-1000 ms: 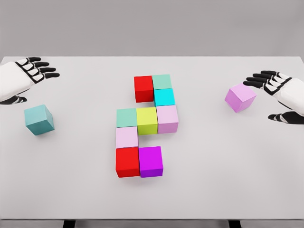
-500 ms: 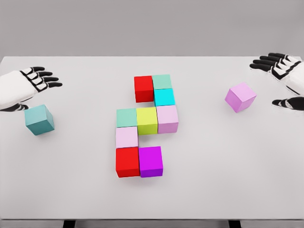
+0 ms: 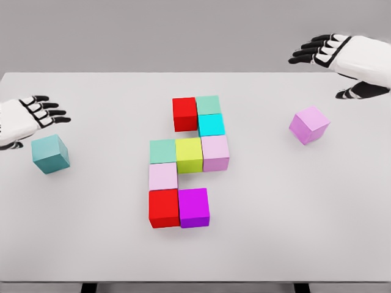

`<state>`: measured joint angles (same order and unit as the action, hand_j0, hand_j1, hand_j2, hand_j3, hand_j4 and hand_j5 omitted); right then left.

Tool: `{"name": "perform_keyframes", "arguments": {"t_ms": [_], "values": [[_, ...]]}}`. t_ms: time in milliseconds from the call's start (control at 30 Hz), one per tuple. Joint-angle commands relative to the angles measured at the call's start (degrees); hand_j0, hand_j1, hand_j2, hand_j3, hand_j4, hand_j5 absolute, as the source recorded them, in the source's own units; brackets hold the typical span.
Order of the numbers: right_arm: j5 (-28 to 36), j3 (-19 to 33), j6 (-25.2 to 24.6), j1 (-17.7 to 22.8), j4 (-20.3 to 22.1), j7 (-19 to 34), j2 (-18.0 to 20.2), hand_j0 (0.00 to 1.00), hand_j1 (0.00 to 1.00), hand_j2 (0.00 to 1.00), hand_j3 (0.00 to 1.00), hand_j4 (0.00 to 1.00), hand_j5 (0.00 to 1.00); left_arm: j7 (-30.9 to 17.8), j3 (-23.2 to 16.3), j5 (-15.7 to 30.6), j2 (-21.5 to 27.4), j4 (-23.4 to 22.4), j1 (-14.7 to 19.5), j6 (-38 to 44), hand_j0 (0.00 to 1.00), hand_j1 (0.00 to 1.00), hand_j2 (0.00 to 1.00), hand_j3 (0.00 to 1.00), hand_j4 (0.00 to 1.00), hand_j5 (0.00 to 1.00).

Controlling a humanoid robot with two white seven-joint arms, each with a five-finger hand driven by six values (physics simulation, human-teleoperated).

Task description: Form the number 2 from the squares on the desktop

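Both sets of fingers are spread loose and hold nothing. The right hand (image 3: 342, 58) hangs high over the far right corner of the counter (image 3: 293, 244), its dark fingers (image 3: 308, 52) pointing left and the thumb dropped below the white palm. The left hand (image 3: 27, 116) sits low at the left edge, fingers fanned out toward the right, empty as well.

Just below the left hand, near but apart from it, a teal cube (image 3: 50, 154) stands alone. On the other side a lilac cube (image 3: 310, 125) sits turned at a slight angle, below and to the left of the right hand and well clear of it.

Between the two loose cubes, in the middle of the counter, the rest are packed together. At the top a red cube (image 3: 184, 113) touches a mint cube (image 3: 208, 105), with a cyan cube (image 3: 211, 125) right under the mint one. The next row runs a pale green cube (image 3: 163, 151), a yellow-green cube (image 3: 189, 154) and a pale pink cube (image 3: 215, 152). Under the pale green one sits a light pink cube (image 3: 163, 176), and the bottom row holds a second red cube (image 3: 164, 208) beside a magenta cube (image 3: 194, 207).
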<state>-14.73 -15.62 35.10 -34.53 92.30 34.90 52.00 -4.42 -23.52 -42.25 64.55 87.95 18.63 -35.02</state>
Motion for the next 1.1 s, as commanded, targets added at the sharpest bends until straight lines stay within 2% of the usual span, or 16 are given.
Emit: {"name": "perform_keyframes", "arguments": {"t_ms": [0,133,267,433,567,667,833,967,1067], "values": [[-2.32,-6.25,-0.10,-0.53,-3.79,0.10,0.12,0.98,0.98,0.98,0.98,0.98,0.98,0.03,-1.52,0.24,0.23,-0.15,0.00,0.02,1.00,1.00,1.00,1.00,1.00,1.00],[-3.99,-10.21,-0.10,-3.43,-9.42,0.10,-0.41,0.98,0.98,0.98,0.98,0.98,0.98,0.03,-3.37,0.15,0.23,-0.85,0.00,0.02,1.00,1.00,1.00,1.00,1.00,1.00],[-5.58,-13.11,-0.10,-5.72,-12.76,0.10,-1.55,0.98,0.98,0.98,0.98,0.98,0.98,0.03,-3.81,0.41,0.23,-2.00,0.09,0.02,1.00,1.00,1.00,1.00,1.00,1.00],[-9.79,-13.47,-0.10,-6.69,-14.96,0.10,-2.87,0.98,0.98,0.98,0.98,0.98,0.98,0.03,-5.39,1.03,2.42,-1.47,0.00,0.02,1.00,1.00,1.00,1.00,1.00,1.00],[-16.65,-13.47,-0.10,-8.18,-17.95,0.10,-5.68,0.98,0.98,0.98,0.98,0.98,0.98,0.12,-6.01,1.12,5.23,-0.68,0.09,0.02,1.00,1.00,1.00,1.00,1.00,1.00],[-17.62,-13.56,-0.10,-8.18,-17.86,0.10,-5.94,0.98,0.98,0.98,0.98,0.98,0.98,0.12,-6.27,1.12,7.08,0.20,0.09,0.02,1.00,1.00,1.00,1.00,1.00,1.00],[-20.96,-14.43,-0.10,-8.80,-17.69,0.10,-5.68,0.98,0.98,0.98,0.98,0.98,0.98,0.12,-6.18,1.03,6.99,0.29,0.53,0.02,1.00,1.00,1.00,1.00,1.00,1.00],[-20.87,-14.70,-0.10,-8.88,-17.33,0.10,-4.36,0.98,0.98,0.98,0.98,0.98,0.98,-0.32,-6.18,0.24,4.62,0.20,0.79,0.02,1.00,1.00,1.00,1.00,1.00,1.00],[-20.87,-15.66,-0.10,-8.45,-17.33,0.10,-4.18,0.98,0.98,0.98,0.98,0.98,0.98,-3.40,-6.18,0.24,2.34,0.11,1.67,0.02,1.00,1.00,1.00,1.00,1.00,1.00]]}}
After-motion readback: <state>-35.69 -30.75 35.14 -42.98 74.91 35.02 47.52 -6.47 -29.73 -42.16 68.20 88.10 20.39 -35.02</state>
